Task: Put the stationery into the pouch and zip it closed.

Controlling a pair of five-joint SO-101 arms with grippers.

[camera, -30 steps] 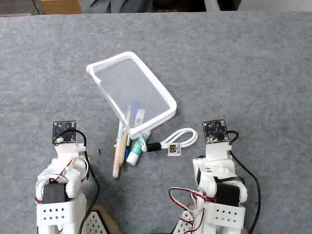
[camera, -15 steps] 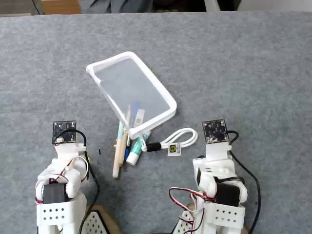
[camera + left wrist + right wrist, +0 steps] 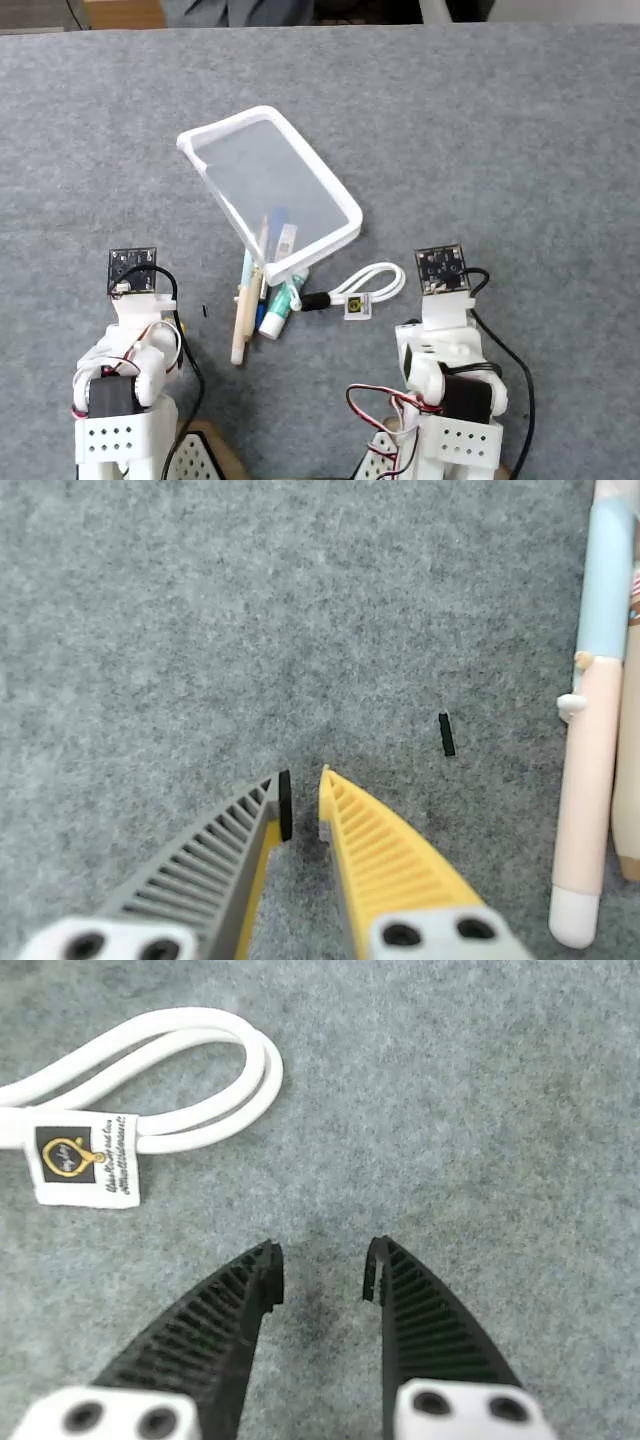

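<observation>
1. Grey felt covers the table [image 3: 520,140].
2. Just above the middle of the high view lies the clear, white-rimmed pouch [image 3: 270,190], set at a slant.
3. The stationery [image 3: 262,300], pens and a tube, pokes out of its lower corner onto the felt.
4. A white strap [image 3: 375,280] with a tag lies just right of them.
5. The left gripper [image 3: 302,802] is at a narrow gap, empty, over bare felt near a pale pen [image 3: 590,760].
6. The right gripper [image 3: 322,1260] is moderately wide, empty, below the strap.
</observation>
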